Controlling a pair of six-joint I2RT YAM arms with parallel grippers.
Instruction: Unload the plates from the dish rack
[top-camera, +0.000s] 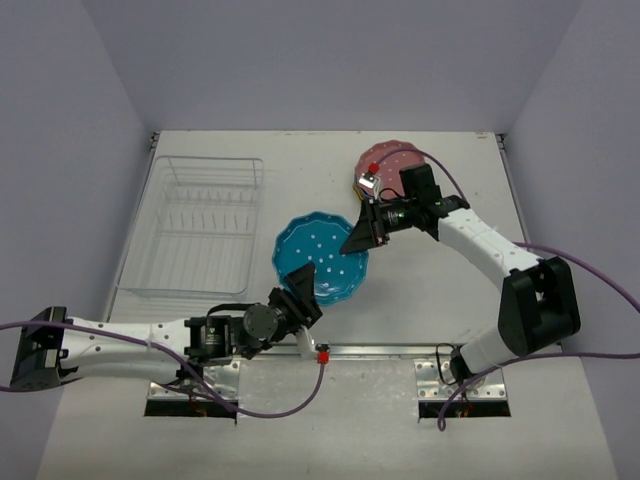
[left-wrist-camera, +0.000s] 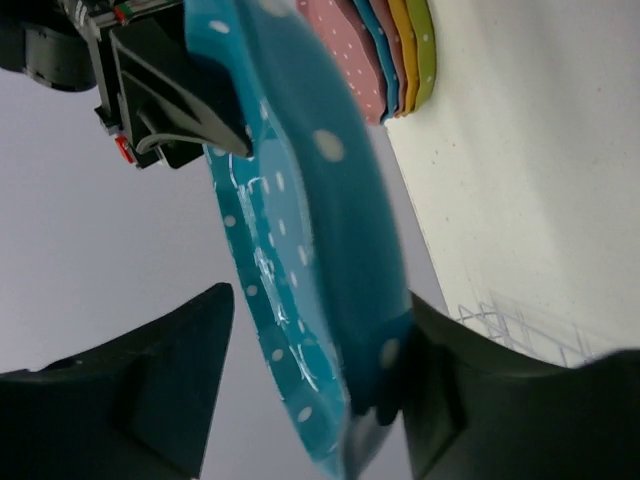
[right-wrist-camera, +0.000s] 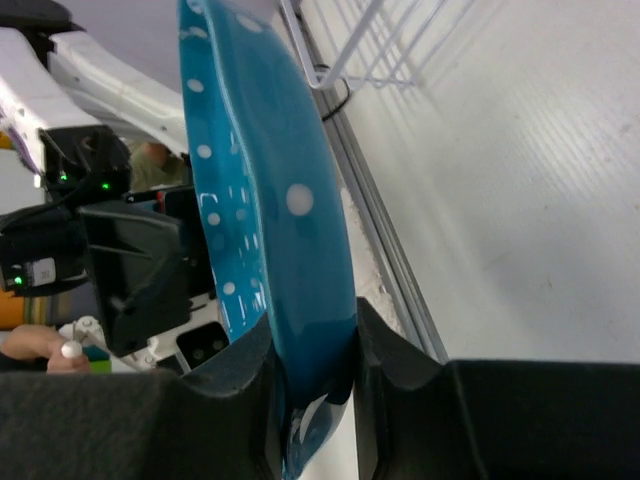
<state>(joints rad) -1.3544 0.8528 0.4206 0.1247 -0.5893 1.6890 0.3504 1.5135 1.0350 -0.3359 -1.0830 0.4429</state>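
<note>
A blue plate (top-camera: 322, 258) with white dots hangs tilted over the middle of the table, between both grippers. My right gripper (top-camera: 357, 237) is shut on its far rim, both pads pressed to the plate (right-wrist-camera: 270, 200). My left gripper (top-camera: 303, 290) stands open around the near rim (left-wrist-camera: 300, 230); a clear gap shows beside one finger (left-wrist-camera: 170, 380). A stack of plates (top-camera: 385, 170), pink on top, lies at the back right. The wire dish rack (top-camera: 150, 215) on the left holds no plates.
The stack (left-wrist-camera: 400, 50) shows pink, blue, orange and yellow-green edges. A metal rail (top-camera: 380, 350) runs along the near table edge by the arm bases. Walls close in the table on the left, the back and the right.
</note>
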